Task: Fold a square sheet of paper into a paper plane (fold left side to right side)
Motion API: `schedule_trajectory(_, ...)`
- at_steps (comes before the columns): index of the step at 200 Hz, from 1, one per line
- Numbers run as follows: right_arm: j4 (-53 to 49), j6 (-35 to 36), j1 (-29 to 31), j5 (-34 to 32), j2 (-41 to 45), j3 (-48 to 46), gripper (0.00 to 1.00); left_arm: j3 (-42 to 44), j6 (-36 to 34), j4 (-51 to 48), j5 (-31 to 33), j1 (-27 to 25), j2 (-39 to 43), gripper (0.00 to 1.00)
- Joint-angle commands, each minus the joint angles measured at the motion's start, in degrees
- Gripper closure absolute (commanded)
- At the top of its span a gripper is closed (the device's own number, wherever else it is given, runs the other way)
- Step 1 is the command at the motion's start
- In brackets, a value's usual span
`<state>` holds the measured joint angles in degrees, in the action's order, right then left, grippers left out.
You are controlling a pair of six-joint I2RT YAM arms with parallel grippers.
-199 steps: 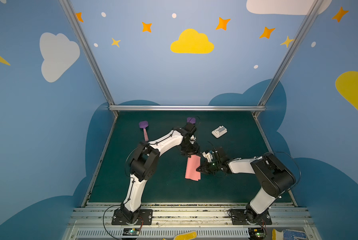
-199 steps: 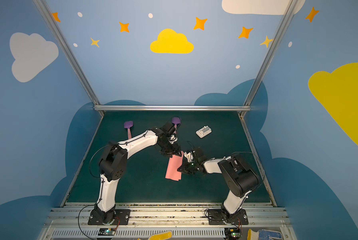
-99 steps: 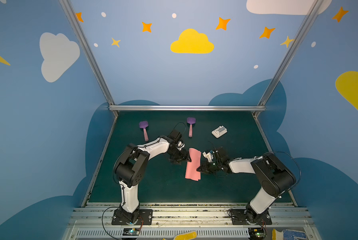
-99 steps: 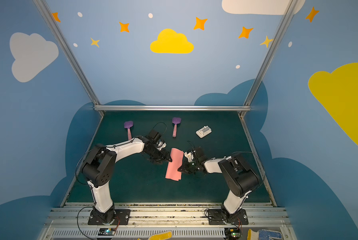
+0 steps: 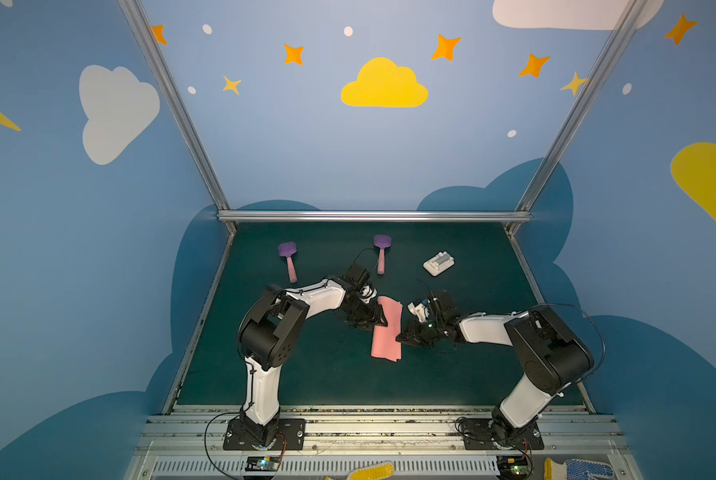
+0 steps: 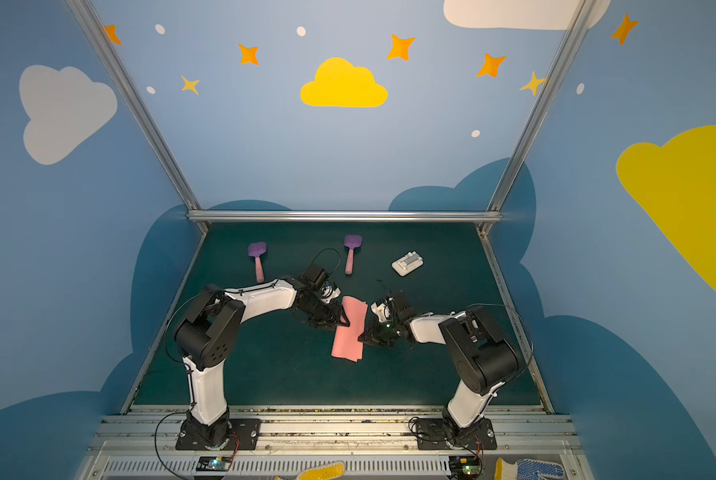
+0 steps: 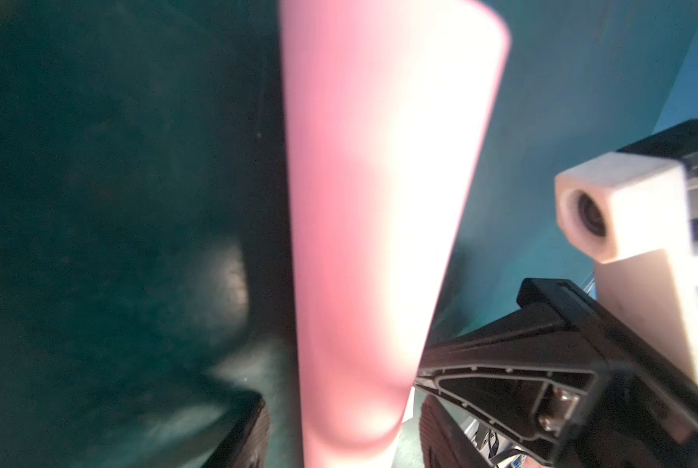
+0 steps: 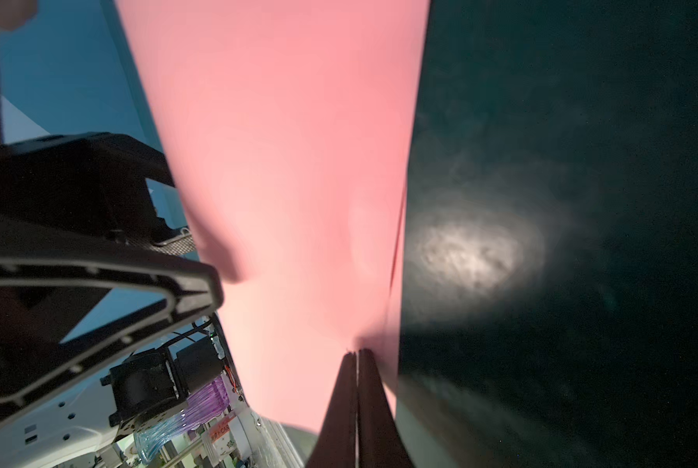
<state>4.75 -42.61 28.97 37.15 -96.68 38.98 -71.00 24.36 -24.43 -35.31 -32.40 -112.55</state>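
**Left gripper** [image 5: 382, 321]: jaws apart, straddling one long edge of the square sheet of paper [image 5: 386, 347]. In the left wrist view the pink strip runs between the two fingers [image 7: 242, 433], unclamped.

**Sheet:** folded to a narrow layered rectangle on the green mat [image 5: 327, 374], directly between the two grippers. Its upper layer appears bowed, not flat.

**Right gripper** [image 5: 399, 338]: jaws together, tips touching the opposite long edge. Pinching or merely pressing cannot be determined.

**Assessment:** the fold looks unset. The right gripper should anchor its edge while the left closes low and runs along the fold, keeping the layers aligned. Dragging risks skew.

**Markings:** none legible on the two purple spatulas [image 5: 287, 259] beyond the left gripper, the sheet, or the white block [image 5: 438, 263] beyond the right gripper. A small background label [image 8: 219, 432] is too blurred to read.
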Motion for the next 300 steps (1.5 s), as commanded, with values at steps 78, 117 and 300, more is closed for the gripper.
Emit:
schedule_trajectory(78,-7.2,3.6,-8.4,0.6,2.9,4.3,1.0,-1.0,1.1,-1.7,4.6,-1.2,-1.5,0.43)
schedule_trajectory(117,-3.6,2.1,-8.3,1.7,-0.5,3.2,1.0,-2.0,1.9,-3.0,7.0,-1.2,-1.7,0.45)
schedule_trajectory(300,1.3,0.2,-6.8,2.8,-6.5,3.3,1.0,-5.0,0.5,-6.3,8.1,-2.4,-4.0,0.48)
